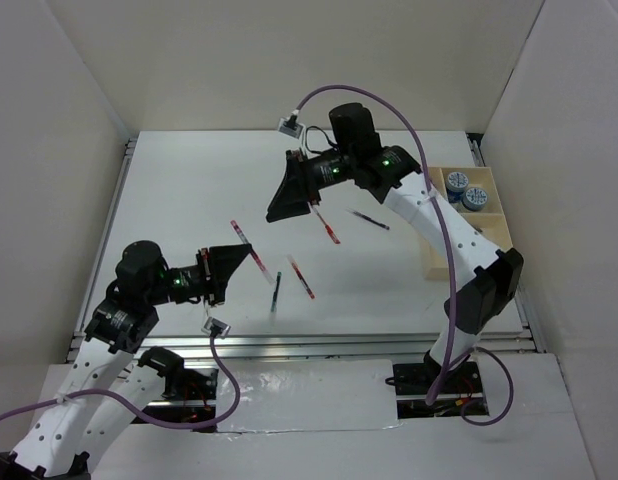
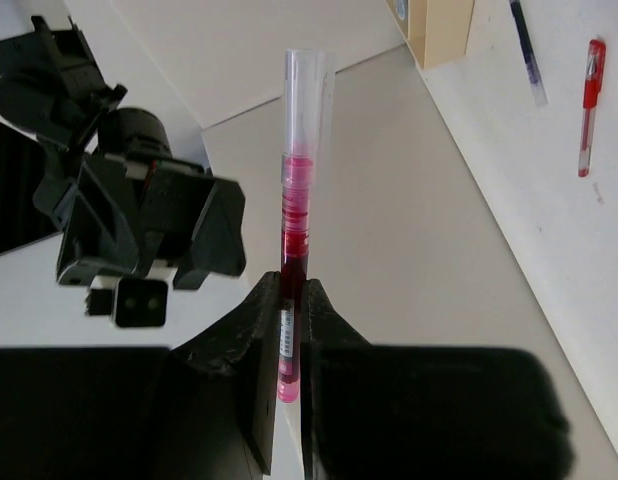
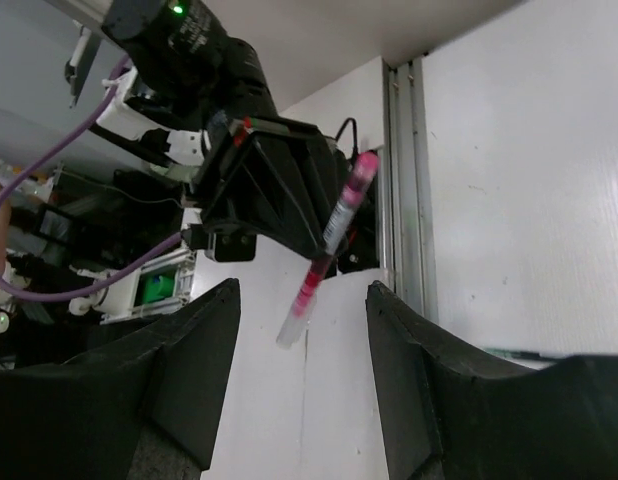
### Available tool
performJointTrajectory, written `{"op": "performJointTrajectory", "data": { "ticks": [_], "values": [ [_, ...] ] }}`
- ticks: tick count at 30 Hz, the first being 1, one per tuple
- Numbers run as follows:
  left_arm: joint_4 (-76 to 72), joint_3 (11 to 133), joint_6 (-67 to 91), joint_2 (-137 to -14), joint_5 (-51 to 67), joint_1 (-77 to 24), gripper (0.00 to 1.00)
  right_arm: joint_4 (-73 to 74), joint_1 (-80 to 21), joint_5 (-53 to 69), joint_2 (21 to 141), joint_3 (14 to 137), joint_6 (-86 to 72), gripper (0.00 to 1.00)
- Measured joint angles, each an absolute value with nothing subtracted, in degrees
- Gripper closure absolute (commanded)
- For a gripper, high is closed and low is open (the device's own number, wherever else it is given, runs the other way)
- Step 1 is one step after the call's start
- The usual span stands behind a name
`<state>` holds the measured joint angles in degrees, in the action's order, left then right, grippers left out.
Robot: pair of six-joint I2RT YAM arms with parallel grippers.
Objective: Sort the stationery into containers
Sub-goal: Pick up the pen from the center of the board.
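My left gripper (image 1: 247,255) is shut on a red pen with a clear cap (image 1: 240,233) and holds it above the table. In the left wrist view the pen (image 2: 294,220) stands up out of the closed gripper (image 2: 291,292). My right gripper (image 1: 287,208) is open and empty, raised over the table and facing the left one. In the right wrist view the held pen (image 3: 329,250) shows beyond the open gripper (image 3: 302,300). The beige tray (image 1: 439,262) at the right holds two blue-and-white rolls (image 1: 456,181) (image 1: 476,196). The white bottle is out of view.
Loose pens lie mid-table: a red one (image 1: 327,225), a dark one (image 1: 371,219), a red one (image 1: 301,277) and a dark one (image 1: 277,290). White walls enclose the table on three sides. A metal rail (image 1: 349,342) runs along the near edge.
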<state>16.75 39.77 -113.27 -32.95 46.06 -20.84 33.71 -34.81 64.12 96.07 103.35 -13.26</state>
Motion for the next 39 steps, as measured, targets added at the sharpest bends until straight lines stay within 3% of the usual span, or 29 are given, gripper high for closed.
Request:
{"op": "performJointTrajectory", "data": {
  "ticks": [10,23,39],
  "values": [
    [18.3,39.9,-113.8,-33.1,48.1,-20.9,1.00,28.5,-40.6,65.9,100.7,107.5,-18.5,0.40],
    [18.1,40.0,-113.8,-33.0,48.3,-20.9,1.00,21.4,-40.7,68.0,106.3,107.5,-27.2,0.41],
    [16.1,40.6,-113.9,-32.7,47.7,-20.9,1.00,20.0,-42.3,68.7,107.6,107.5,-27.6,0.48]
  ]
}}
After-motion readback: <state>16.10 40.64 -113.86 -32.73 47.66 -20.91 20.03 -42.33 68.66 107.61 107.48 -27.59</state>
